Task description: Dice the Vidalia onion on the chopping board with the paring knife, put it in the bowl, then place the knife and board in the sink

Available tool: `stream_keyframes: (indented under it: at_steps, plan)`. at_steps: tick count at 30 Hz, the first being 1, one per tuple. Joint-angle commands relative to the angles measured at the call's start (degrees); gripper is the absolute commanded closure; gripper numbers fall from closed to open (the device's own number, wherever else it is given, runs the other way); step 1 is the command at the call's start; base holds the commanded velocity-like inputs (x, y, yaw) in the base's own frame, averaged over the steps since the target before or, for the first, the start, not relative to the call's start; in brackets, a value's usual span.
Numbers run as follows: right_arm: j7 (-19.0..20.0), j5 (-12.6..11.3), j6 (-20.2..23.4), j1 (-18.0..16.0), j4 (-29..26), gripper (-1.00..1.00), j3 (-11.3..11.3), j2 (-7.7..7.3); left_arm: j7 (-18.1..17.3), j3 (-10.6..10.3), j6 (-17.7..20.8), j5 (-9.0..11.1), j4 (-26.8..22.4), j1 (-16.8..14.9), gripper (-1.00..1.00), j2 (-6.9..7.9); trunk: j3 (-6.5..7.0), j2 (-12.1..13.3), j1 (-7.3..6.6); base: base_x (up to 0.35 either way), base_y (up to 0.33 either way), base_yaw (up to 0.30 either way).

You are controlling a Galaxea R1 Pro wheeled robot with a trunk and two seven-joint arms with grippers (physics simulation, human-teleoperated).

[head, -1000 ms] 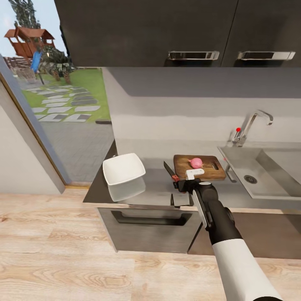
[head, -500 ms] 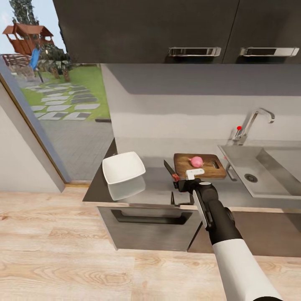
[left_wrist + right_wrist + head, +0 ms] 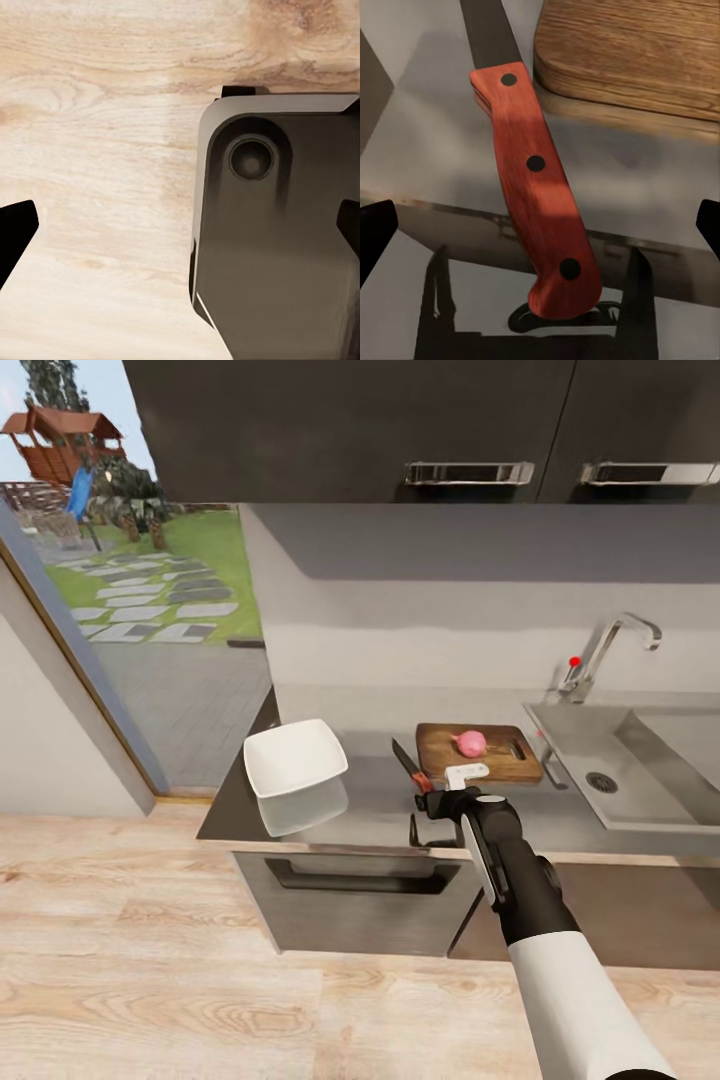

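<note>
Two spread right fingers (image 3: 375,232) flank the paring knife (image 3: 536,195), its riveted handle smooth red wood.

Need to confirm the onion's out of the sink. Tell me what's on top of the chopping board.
The Vidalia onion sits on the chopping board, whole and undiced. The right arm's wrist covers the board's near edge.

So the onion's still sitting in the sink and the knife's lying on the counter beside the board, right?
Not quite. The Vidalia onion is on the chopping board, not in the sink, as the head view shows. The paring knife does lie on the countertop beside the board.
</note>
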Motion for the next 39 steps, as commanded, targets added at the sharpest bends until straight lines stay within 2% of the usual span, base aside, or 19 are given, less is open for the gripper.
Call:
stream_keyframes:
  at_steps: [1,39]
  plan:
    - [0.51,0.61,0.28,-0.04,-0.06,-1.00,-0.04,0.03,0.02,-0.50,-0.37,0.48,0.22,-0.08,-1.00,-0.03,-0.12,-0.05,0.01,0.000,0.000,0.000]
    - [0.46,0.61,0.28,-0.04,-0.06,-1.00,-0.04,0.08,0.02,-0.49,-0.38,0.48,0.23,-0.08,-1.00,-0.03,-2.30,-0.05,0.01,0.000,0.000,0.000]
